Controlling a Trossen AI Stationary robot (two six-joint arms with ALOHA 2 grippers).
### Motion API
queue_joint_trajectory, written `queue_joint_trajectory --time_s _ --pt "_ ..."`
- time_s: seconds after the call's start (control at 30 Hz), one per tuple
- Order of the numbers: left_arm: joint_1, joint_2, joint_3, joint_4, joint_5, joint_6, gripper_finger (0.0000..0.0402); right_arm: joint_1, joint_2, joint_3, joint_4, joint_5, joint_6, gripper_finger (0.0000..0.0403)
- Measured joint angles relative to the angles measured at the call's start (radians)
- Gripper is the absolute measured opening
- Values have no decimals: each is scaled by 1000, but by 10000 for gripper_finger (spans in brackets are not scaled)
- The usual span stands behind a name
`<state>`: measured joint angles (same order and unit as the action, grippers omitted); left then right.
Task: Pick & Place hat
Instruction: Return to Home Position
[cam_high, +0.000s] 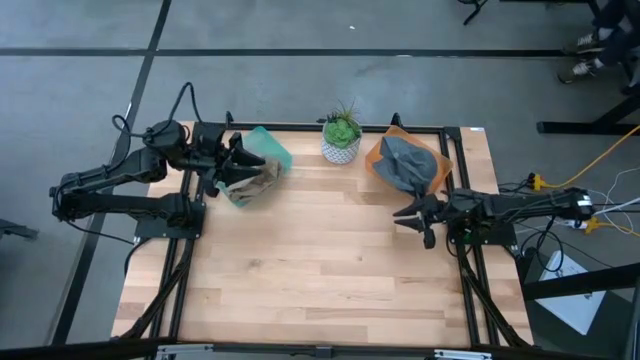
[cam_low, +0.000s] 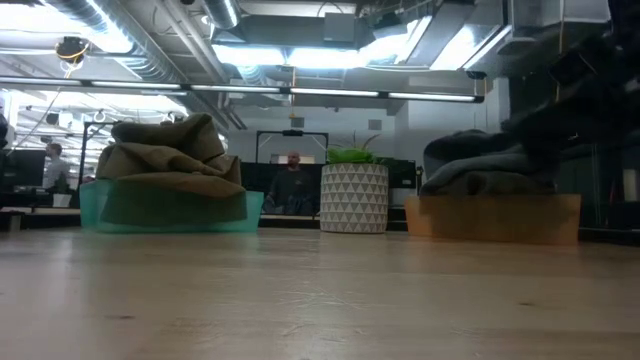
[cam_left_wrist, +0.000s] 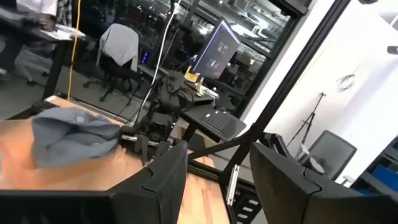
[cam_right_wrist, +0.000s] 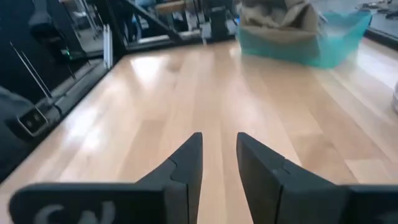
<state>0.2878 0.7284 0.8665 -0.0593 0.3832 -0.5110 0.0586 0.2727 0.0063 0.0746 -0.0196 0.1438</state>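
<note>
Two risks, as we judged them, larger first. The left arm (cam_high: 110, 185) had its left gripper (cam_high: 233, 165) high above the green bin (cam_high: 272, 150) and the piled brown cap (cam_high: 252, 182). They did not touch. The fingers were parted and empty in the wrist view. If the arm came down low and moved sideways, a finger could snag the cloth or drag the light bin across the table (cam_high: 320, 280). The lesser risk was that both loads sat heaped above their bin walls in the low view, so a knock could tip a cap out. The potted plant (cam_high: 342, 138) stood between the bins, apart from both grippers, and looked safe.

The right gripper (cam_high: 410, 214) hung over bare table just beside the orange bin (cam_high: 443, 158), fingers a narrow gap apart and holding nothing. It was clear of the blue cap (cam_high: 405, 165) lying inside that bin.

Counts:
- Table: one.
- Arms: two, the right arm (cam_high: 525, 205) reaching in from its own side.
- Bins: two, one green and one orange.
- Cap heaps: two, one brown and one blue-grey. We could not separate the caps within either heap.
- Plants: one.
- Grippers: two, both empty.
- Caps loose on the table: none seen.
</note>
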Motion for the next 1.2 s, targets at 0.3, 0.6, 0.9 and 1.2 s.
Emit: queue_joint_trajectory --time_s 0.3,0.6,0.9,1.2 --pt "0 -34 0 -39 -7 -2 171 -1 -46 1 -60 0 -123 98" --pt "-10 -167 -221 80 -71 13 171 -1 -45 1 -60 0 -18 98" --pt "-19 -281 -547 316 -107 9 171 -1 -45 2 -60 0 6 98" --pt "-19 -429 -732 311 -279 27 171 -1 -45 2 -60 0 8 98"
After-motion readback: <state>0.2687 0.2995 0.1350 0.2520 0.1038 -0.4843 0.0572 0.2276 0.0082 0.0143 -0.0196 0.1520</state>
